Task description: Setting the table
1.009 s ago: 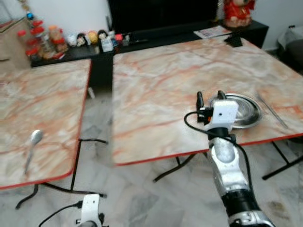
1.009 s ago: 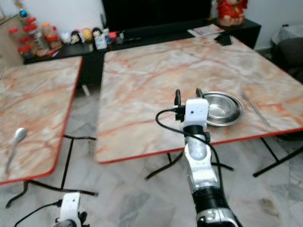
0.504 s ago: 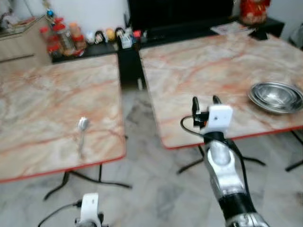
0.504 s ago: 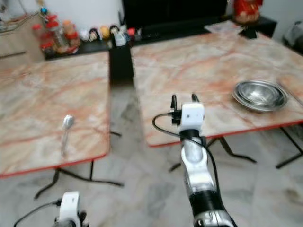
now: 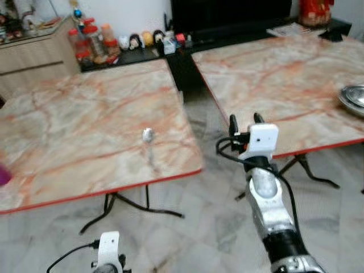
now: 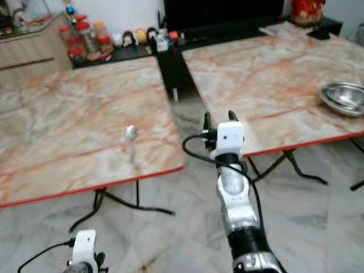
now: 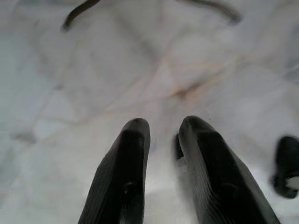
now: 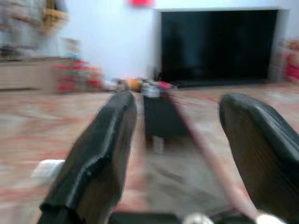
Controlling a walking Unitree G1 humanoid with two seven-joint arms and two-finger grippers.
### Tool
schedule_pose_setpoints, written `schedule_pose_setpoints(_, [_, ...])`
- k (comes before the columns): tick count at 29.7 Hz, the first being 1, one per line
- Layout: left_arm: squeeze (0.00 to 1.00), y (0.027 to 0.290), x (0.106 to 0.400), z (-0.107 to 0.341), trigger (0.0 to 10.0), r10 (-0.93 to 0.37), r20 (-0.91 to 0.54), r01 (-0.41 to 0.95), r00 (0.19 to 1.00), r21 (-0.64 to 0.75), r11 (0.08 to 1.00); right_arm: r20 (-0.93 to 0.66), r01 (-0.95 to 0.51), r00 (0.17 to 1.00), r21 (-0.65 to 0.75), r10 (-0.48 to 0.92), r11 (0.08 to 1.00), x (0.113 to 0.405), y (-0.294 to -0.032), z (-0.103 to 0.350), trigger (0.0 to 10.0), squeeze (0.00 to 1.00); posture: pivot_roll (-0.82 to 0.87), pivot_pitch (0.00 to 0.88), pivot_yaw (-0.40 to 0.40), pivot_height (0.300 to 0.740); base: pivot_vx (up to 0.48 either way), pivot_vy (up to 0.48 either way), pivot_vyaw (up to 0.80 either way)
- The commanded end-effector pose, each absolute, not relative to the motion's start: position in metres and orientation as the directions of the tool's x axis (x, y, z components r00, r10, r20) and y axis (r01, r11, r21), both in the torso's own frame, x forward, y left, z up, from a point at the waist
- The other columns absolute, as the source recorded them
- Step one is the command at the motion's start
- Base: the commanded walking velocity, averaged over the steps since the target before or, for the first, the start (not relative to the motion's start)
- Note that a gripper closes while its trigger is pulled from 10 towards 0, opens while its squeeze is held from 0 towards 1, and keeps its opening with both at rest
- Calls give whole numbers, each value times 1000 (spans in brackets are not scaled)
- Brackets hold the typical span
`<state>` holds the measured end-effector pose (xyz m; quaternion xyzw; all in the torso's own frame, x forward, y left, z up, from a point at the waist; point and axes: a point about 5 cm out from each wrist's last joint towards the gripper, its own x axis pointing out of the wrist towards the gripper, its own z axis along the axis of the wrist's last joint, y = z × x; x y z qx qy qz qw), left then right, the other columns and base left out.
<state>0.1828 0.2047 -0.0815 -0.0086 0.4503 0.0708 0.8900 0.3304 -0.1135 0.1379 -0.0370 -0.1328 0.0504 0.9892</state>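
The right gripper (image 5: 243, 119) is wide open and holds nothing, raised in the gap beside the pink marble table with the red edge (image 5: 68, 136). The left gripper (image 7: 161, 128), nearly closed and empty, hangs low over the floor. Farther off, a small silver metal spoon (image 5: 149, 140) lies on that table near its front edge.

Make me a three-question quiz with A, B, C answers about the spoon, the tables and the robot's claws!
1. Where is the spoon?
A. on the left table
B. in the bowl
C. on the floor

2. What colour are the table edges?
A. blue
B. red
C. green

3. How is the right claw?
A. shut on the spoon
B. open and empty
C. shut on the bowl

Answers: 1 A, the spoon lies near that table's front edge. 2 B, a red rim runs along both marble tops. 3 B, its two black fingers stand apart with nothing between them.
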Motion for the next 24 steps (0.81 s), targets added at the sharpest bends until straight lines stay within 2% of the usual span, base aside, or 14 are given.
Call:
schedule_pose_setpoints(1, [0,204,187,-80,10000,119,-798,-133,590,49,990,279,-77,955,-95,100,993,334,-119,146,10000,0,-202,0,103,740,0,394,0])
schedule_pose_setpoints(3, [0,204,187,-80,10000,120,-798,-132,590,51,990,280,-77,955,-94,101,993,334,-119,146,10000,0,-202,0,102,740,0,330,0])
schedule_pose_setpoints(19, [0,205,189,-78,10000,118,-789,-125,603,53,991,267,-98,957,-86,117,991,332,-116,141,10000,0,-187,0,108,740,0,0,0])
schedule_pose_setpoints(24, [0,206,187,-79,10000,130,-786,-141,604,55,988,251,-120,958,-82,137,989,332,-114,138,10000,0,-183,0,89,740,279,0,0])
